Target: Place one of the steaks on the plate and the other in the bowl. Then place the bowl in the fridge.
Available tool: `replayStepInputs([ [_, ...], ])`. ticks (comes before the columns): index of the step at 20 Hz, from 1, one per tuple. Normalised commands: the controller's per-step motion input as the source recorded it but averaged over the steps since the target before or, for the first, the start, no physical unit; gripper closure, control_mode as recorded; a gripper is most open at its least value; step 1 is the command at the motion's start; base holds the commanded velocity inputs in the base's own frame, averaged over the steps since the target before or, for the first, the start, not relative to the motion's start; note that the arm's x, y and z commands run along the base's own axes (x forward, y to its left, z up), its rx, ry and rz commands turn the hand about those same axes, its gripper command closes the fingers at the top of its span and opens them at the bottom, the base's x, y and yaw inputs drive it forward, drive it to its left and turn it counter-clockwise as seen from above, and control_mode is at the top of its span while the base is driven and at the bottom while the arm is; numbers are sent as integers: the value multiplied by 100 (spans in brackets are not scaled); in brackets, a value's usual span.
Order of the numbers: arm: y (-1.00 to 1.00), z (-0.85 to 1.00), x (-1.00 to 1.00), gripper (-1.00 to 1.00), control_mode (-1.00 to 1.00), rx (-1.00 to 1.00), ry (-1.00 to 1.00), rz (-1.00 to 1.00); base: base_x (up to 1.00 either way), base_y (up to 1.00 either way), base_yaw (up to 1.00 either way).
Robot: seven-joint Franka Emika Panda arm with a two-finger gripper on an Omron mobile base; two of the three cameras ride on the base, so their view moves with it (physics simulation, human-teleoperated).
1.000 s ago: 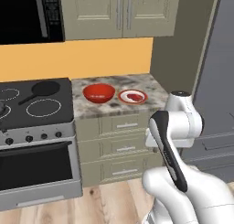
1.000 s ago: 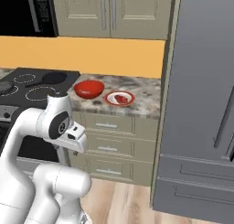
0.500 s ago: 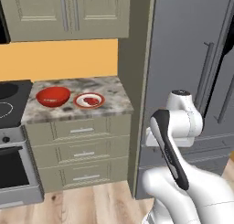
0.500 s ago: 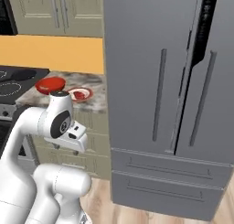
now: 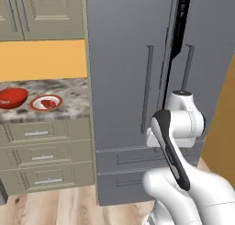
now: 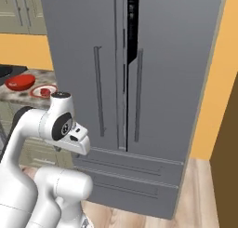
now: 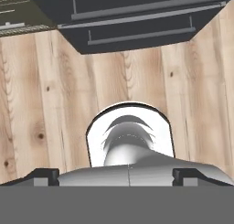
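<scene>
The tall grey fridge (image 5: 137, 81) stands straight ahead, with a thin dark gap between its two doors near the top. On the counter to its left sits the red bowl (image 5: 11, 96) (image 6: 21, 81); I cannot tell what lies in it. Beside the bowl is the red-rimmed plate (image 5: 33, 104) (image 6: 36, 93) with a steak (image 5: 46, 102) (image 6: 45, 90) on it. My arm is folded in front of the fridge, well away from the counter. In the hand view, my gripper (image 7: 116, 175) points down at the floor, open, with nothing between its fingertips (image 7: 43, 175).
Grey-green counter drawers (image 5: 41, 155) run below the stone counter (image 5: 73, 104). The fridge's lower drawers (image 7: 137, 17) and wooden floor (image 7: 45, 81) lie below the hand. An orange wall (image 6: 209, 83) stands right of the fridge.
The base has driven to the right: the views have slid from the stove and counter to the fridge. The arm keeps its folded pose and the gripper stays open.
</scene>
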Motion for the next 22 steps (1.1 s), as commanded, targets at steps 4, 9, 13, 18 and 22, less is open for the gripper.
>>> replayStepInputs([
  [4, 0, 0, 0, -100, 100, 0, 0, 0, 0, -26, -20],
  [9, 0, 0, 0, -100, 100, 0, 0, 0, -1, -4, -16],
  [13, 0, 0, 0, -100, 100, 0, 0, 0, -13, -29, -4],
  [18, 0, 0, 0, -100, 100, 0, 0, 0, 0, -25, -2],
  [22, 0, 0, 0, -100, 100, 0, 0, 0, 8, 0, 0],
])
